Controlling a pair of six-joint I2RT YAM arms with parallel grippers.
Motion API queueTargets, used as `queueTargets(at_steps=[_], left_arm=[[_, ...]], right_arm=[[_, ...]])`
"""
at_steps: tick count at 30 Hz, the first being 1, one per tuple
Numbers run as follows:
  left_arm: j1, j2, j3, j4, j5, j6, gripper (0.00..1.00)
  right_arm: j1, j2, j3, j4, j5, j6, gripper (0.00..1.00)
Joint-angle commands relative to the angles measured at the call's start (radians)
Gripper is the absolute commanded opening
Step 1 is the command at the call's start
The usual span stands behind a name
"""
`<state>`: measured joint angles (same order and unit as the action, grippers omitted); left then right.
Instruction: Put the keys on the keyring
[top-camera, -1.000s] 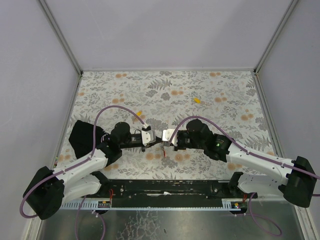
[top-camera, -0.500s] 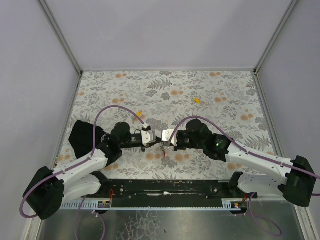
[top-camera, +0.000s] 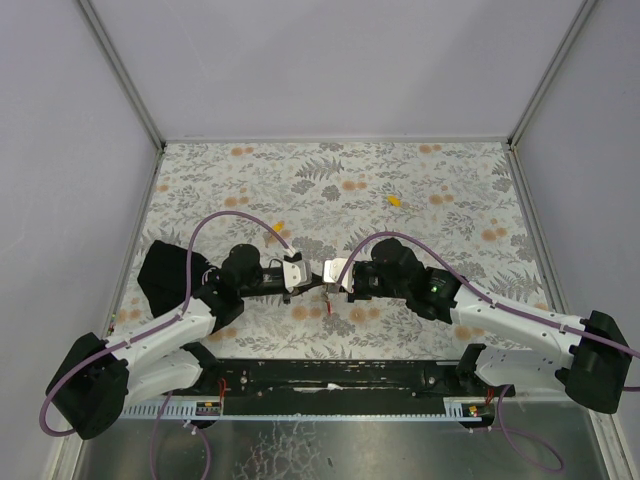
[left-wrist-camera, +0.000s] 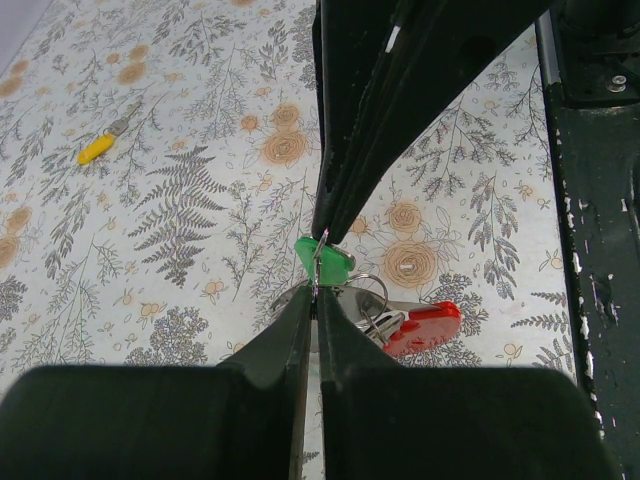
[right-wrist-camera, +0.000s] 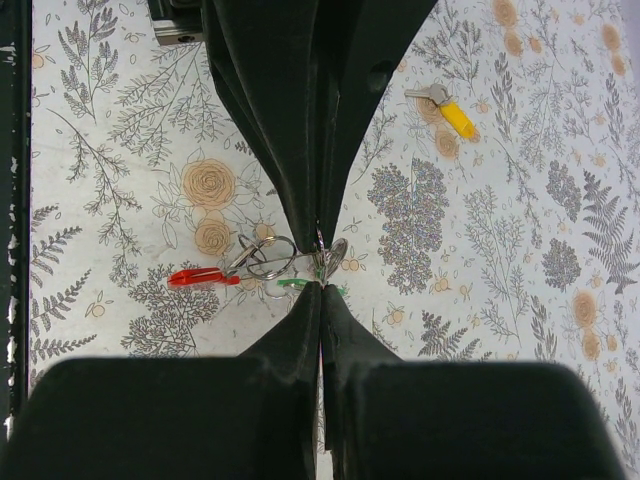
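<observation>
Left pincer (left-wrist-camera: 314, 298): jaws pressed fully together; tips appear to nip the wire of the keyring (left-wrist-camera: 405, 322), low in the centre of the left wrist view
Right pincer (right-wrist-camera: 320, 292): jaws likewise pressed together; green shows on either side of its tips, so it seems to hold the green key (left-wrist-camera: 322, 262) by the cap
Keyring: metal ring at the tips, red fob trailing to the lower right in the left wrist view; whether it hangs free of the surface (top-camera: 450, 170) cannot be told
Governing relation: the pincers meet tip to tip in the lower middle of the top view; the green key sits directly between them, against the ring; the keyring's long axis lies across the line of the fingers; both arms are equally near
Step judged: threading the green key; whether it is already on the ring is hidden by the fingers
Other keys: yellow key (top-camera: 394, 200) right of centre, upper half of the top view; second yellow key (top-camera: 279, 226) left of centre, nearer the left arm; both flat, well apart from the pincers
Obstruction: nothing lies between the pincers and the loose keys; each pincer's own fingers mask the join
</observation>
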<state>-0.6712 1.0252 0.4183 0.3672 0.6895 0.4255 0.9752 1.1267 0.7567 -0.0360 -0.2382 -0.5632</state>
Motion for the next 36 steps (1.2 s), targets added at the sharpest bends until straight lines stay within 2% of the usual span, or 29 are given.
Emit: queueTargets(at_steps=[1,14,23,36], left_arm=[[0.007,-0.014,-0.007,0.101,0.008,0.016,0.0],[0.007,-0.027,-0.029,0.117,0.014,0.046,0.0],[0.007,-0.029,-0.034,0.118,0.03,0.058,0.0],[0.007,-0.031,-0.036,0.119,0.034,0.06,0.0]], right_arm=[[0.008,-0.003,0.039,0.024,-0.04,0.022,0.0],[-0.014,-0.016,0.054,-0.031,-0.079,0.038,0.0],[-0.036,-0.029,0.029,0.041,-0.078,0.09,0.0],[-0.048,-0.023,0.026,0.049,-0.09,0.102,0.0]])
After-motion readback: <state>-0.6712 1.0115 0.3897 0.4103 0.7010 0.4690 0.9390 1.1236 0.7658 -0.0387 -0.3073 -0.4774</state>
